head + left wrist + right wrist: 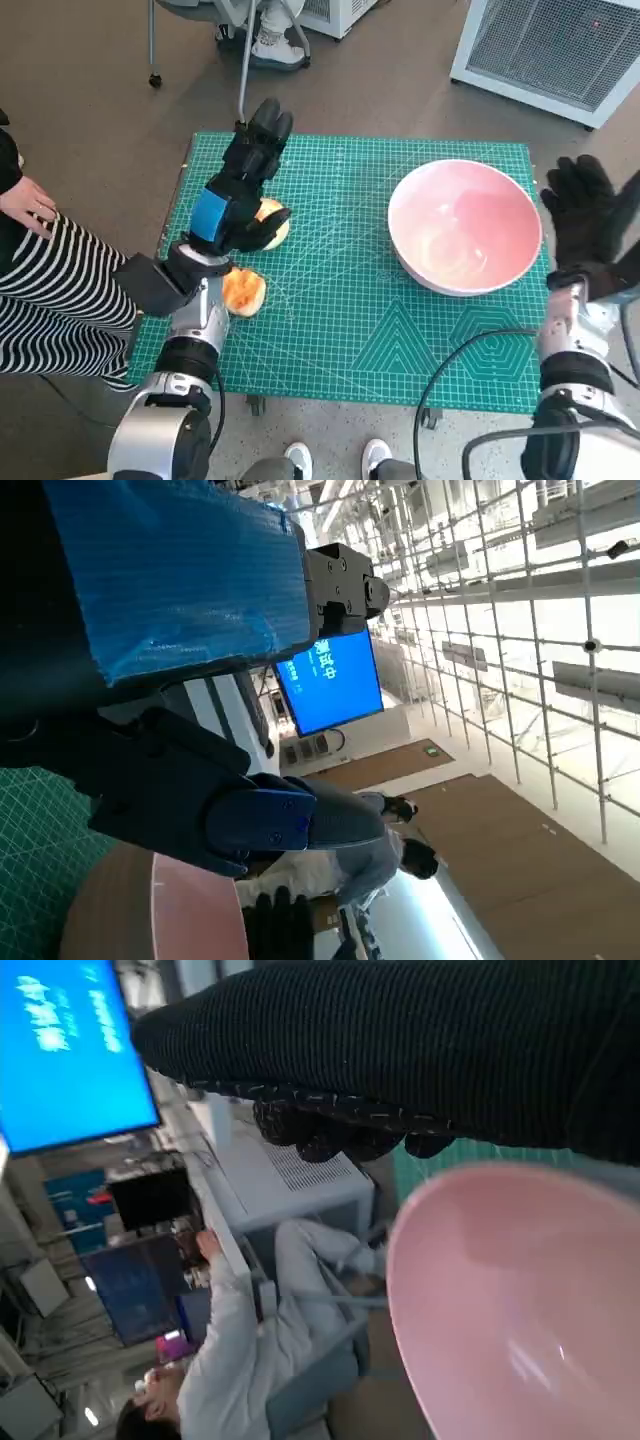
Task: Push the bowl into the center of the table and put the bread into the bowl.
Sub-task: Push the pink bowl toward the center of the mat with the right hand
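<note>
Head view looks steeply down on a small desk [470, 385] covered by a green cutting mat with a white grid, standing on a grey-brown floor [90, 90]. A white grilled cabinet [555, 50] stands beyond the far right corner, and a chair leg with a caster and a person's white shoe [272, 45] show past the far edge. At the left sits a person in striped trousers [50, 300].

Over the mat's left part hangs the left hand [245, 175], its blue-taped back up and its fingers stretched toward the far edge; it grips nothing. One bread [272, 222] lies just under its palm, whether touching I cannot tell. A second bread [243, 291] lies beside the forearm, nearer the front edge.

At the desk's right edge, the right hand [588, 225] is raised with its gloved fingers spread, empty, just beside the bowl [465, 227]. This pink bowl sits on the mat's right half, upright and with nothing in it.
</note>
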`<state>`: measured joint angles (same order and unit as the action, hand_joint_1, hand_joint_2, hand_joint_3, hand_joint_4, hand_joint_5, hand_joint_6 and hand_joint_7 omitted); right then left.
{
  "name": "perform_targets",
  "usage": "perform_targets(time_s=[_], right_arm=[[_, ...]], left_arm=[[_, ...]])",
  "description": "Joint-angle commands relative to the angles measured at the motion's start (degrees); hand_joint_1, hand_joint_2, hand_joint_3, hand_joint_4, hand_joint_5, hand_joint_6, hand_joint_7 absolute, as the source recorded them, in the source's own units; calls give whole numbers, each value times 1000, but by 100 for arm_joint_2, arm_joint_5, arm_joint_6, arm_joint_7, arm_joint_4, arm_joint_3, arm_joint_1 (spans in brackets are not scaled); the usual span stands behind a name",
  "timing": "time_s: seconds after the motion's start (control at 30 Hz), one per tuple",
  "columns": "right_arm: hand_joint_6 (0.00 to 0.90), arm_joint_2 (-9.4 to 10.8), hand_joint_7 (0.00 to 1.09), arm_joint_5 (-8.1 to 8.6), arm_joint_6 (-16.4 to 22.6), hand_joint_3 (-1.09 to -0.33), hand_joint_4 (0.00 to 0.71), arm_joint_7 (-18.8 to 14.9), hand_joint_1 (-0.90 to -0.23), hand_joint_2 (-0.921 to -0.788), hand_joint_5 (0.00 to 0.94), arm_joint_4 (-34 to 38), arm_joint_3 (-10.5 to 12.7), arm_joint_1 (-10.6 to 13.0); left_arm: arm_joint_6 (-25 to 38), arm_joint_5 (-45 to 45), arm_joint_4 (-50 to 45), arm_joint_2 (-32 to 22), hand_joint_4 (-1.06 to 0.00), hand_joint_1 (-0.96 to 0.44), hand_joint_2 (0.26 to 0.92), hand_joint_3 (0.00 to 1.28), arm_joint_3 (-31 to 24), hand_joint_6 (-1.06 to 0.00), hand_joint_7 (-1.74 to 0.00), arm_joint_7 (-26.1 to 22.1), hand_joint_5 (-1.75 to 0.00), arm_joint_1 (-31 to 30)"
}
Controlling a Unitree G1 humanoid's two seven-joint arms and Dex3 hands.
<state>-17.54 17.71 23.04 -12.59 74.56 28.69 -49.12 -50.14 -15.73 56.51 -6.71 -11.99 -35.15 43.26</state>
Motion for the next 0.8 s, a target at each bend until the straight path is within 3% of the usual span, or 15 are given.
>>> perform_targets(time_s=[0.03,0.4,0.8], right_arm=[[109,178,219,33,-206,-882,63,-64,-637,-921,8,108,49,-62],[125,453,188,-37,-383,-859,75,-177,-646,-921,6,141,-6,-190],[125,749,164,15,-476,-856,73,-377,-652,-921,1,145,26,-301]], left_arm=[[-106,91,-144,-97,-65,-728,921,306,19,-94,-117,60,-4,-93],[-171,104,-264,-182,-67,-726,921,305,24,-93,-118,151,-4,-213],[-199,70,-348,-231,-68,-726,921,293,20,-92,-119,207,-4,-330]])
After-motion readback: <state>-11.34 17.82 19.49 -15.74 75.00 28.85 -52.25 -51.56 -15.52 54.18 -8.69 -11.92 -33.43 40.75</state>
